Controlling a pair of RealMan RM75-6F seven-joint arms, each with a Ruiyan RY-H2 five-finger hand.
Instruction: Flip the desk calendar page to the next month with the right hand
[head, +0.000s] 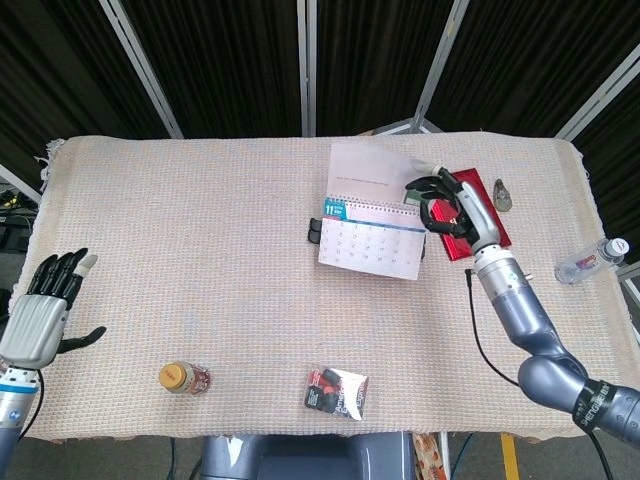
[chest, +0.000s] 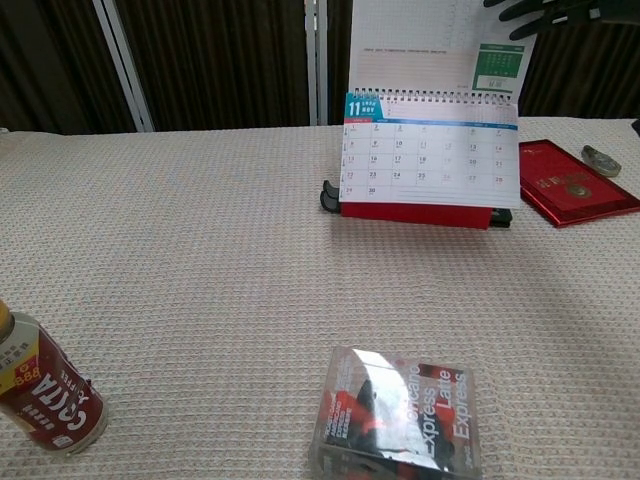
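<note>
The desk calendar (head: 368, 243) stands at the table's back centre on its red base, showing the month 11 sheet (chest: 430, 150). The flipped page (head: 374, 172) stands upright above the spiral binding, its back side (chest: 438, 45) facing me. My right hand (head: 440, 196) is at that page's upper right corner, fingers (chest: 530, 10) curled on its edge, holding it up. My left hand (head: 42, 308) hovers at the table's near left edge with fingers apart and nothing in it; the chest view does not show it.
A red booklet (head: 470, 228) lies right of the calendar under my right hand, with a small grey object (head: 503, 194) beyond it. A water bottle (head: 590, 262) lies at the right edge. A can (head: 185, 378) and a coffee pack (chest: 395, 415) sit near the front.
</note>
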